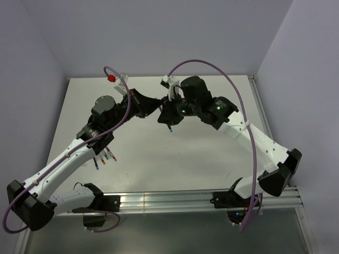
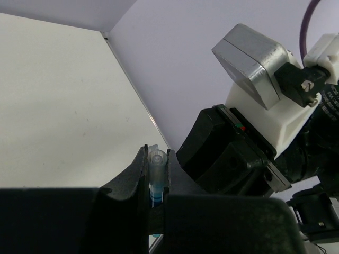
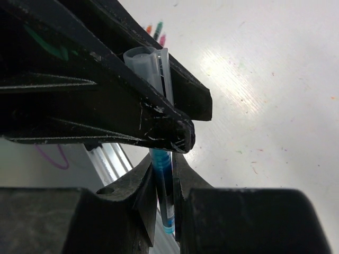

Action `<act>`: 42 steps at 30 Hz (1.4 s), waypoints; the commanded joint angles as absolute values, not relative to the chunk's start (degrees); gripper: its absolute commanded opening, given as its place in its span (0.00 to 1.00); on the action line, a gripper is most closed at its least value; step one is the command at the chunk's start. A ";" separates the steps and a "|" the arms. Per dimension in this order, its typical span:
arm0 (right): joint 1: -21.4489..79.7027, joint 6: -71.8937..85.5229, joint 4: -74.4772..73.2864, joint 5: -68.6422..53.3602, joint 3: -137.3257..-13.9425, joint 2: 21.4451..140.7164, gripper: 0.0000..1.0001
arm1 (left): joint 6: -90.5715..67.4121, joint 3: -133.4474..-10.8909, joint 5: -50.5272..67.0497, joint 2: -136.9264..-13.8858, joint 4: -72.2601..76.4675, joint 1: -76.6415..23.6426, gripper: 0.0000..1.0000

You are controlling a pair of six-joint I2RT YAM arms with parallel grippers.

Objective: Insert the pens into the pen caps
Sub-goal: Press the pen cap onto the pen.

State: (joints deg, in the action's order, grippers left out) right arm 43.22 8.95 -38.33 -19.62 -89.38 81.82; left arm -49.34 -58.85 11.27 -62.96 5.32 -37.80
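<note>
The two arms meet in mid-air over the middle of the pale tabletop (image 1: 175,159), wrists angled in towards each other. Between them they hold one pen assembly above the surface.

The left fingers (image 2: 135,172) are pinched nearly closed around a clear, greyish cap (image 3: 144,61). Its open round end pokes out past the fingertips, and a clip strip runs down its side. The right fingers (image 3: 140,183) are drawn in just as tight on the blue pen (image 3: 161,177). They grip its barrel just below the spot where the left fingers hold the cap. The pen's blue end sticks out beyond the right fingers and, seen from overhead, hangs down towards the tabletop without touching it.

Cap and pen sit in one straight line. The pen looks to be already inside the cap, but the left fingers cover the join, so I can't say how far in it sits.

Down on the tabletop, a small cluster of loose pens (image 1: 103,157) lies side by side next to the left arm's forearm. They show red, green and blue, and they are well apart from the held pen. Near the far left corner there is a small red object (image 1: 112,78) beside the purple cable, too small for me to identify.
</note>
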 commanded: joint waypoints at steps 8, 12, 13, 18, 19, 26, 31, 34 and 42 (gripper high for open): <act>36.47 11.95 -13.62 -17.31 -88.07 75.77 0.00 | -48.25 -56.43 28.56 -60.91 -5.36 -38.85 0.00; 36.47 11.87 -13.10 -17.67 -87.28 75.24 0.00 | -47.99 -56.86 28.65 -60.56 -5.45 -38.76 0.00; 36.47 11.87 -13.18 -17.75 -87.10 75.15 0.00 | -47.90 -56.87 28.65 -60.38 -5.45 -38.76 0.00; 36.30 11.87 -12.66 -19.16 -86.57 75.06 0.00 | -47.90 -56.69 28.57 -59.77 -5.10 -38.32 0.04; 36.21 11.87 -12.66 -19.25 -86.49 75.06 0.00 | -47.99 -56.69 28.56 -59.68 -4.92 -38.32 0.07; 36.30 11.60 -12.83 -19.16 -86.66 74.97 0.00 | -47.29 -57.57 28.48 -59.68 -5.80 -38.23 0.12; 36.30 11.43 -12.83 -19.16 -86.57 75.06 0.00 | -46.50 -58.18 28.12 -59.76 -6.50 -38.23 0.16; 36.30 11.43 -13.09 -18.98 -86.75 75.41 0.00 | -46.49 -58.10 28.39 -59.94 -6.50 -38.23 0.07; 36.30 11.69 -13.89 -18.99 -87.36 76.02 0.01 | -46.93 -58.36 27.95 -60.21 -6.59 -38.32 0.00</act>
State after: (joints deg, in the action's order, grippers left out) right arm 41.30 10.63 -30.46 -29.10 -83.99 78.28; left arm -47.68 -59.07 16.16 -61.23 5.52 -36.45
